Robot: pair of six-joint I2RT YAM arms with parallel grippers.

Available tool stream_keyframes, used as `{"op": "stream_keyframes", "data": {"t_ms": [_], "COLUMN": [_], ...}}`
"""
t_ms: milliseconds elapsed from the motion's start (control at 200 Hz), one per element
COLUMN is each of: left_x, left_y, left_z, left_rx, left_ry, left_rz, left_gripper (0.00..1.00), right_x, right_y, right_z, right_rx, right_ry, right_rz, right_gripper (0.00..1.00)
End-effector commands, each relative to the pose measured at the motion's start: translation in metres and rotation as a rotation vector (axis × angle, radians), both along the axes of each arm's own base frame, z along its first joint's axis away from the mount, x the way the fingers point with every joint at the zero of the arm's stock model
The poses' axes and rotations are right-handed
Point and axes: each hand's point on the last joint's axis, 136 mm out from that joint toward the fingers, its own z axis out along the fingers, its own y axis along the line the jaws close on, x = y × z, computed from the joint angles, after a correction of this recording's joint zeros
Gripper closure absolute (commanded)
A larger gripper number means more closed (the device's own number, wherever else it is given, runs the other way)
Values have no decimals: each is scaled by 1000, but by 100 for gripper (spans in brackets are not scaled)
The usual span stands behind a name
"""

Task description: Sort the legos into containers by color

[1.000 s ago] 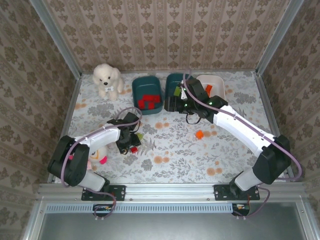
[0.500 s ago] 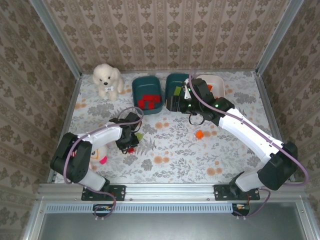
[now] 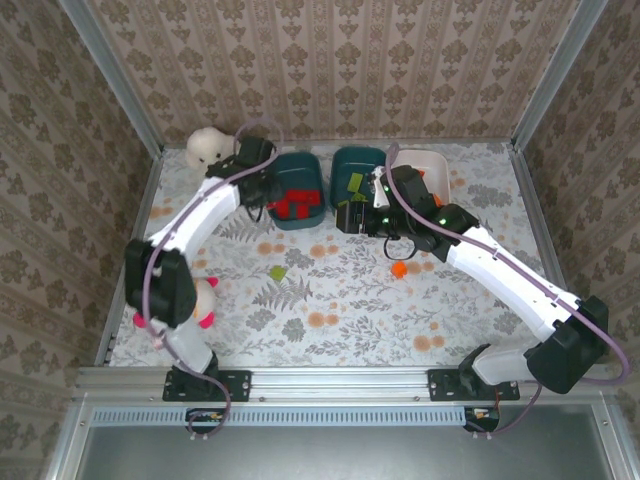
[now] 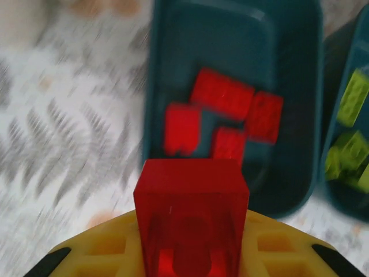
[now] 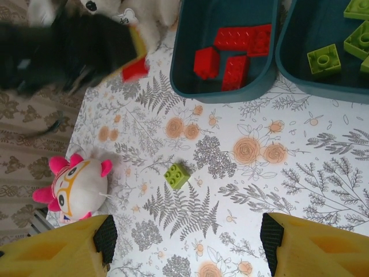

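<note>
Bricks by colour: left gripper (image 4: 193, 234) pinches a red brick (image 4: 191, 208) near the table's far edge, the teal tub (image 4: 230, 40) of red legos just ahead. Right gripper (image 5: 184, 242), jaws spread, hangs by the near rim of the middle tub.

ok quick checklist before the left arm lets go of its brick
1. Left gripper clamped on the red brick: ok.
2. Left teal tub holds only red bricks: ok.
3. Red brick above the tub opening: not ok; in the right wrist view it sits outside the rim, on the plush dog's side.
4. Right gripper open and away from that tub: ok.
5. Nothing left to sort: not ok; a green brick and an orange brick lie on the table.
</note>
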Motion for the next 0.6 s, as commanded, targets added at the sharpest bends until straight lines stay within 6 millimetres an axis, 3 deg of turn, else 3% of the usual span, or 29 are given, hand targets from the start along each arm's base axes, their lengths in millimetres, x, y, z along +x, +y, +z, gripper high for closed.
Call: {"op": "stream_keyframes", "data": {"t_ms": [0, 140, 280, 430, 595], "left_x": [53, 108, 142, 156, 155], "left_y": [-18, -38, -47, -53, -66], "left_z": [-9, -24, -41, -65, -92], "left_rx": [-5, -50, -53, -103, -163], "left_ry": [-43, -70, -87, -63, -11], "left_rz": [-67, -76, -85, -62, -55], "left_gripper": [74, 74, 74, 74, 73], "right_x": [-14, -21, -27, -35, -37], "right_y": [3, 1, -6, -19, -29], "right_z": [0, -3, -1, -10, -13], "right_rx": [23, 28, 29, 4, 1], "right_ry": [27, 44, 36, 62, 68], "right_rz": [40, 51, 30, 1, -33], "right_gripper": [29, 29, 29, 29, 28]}}
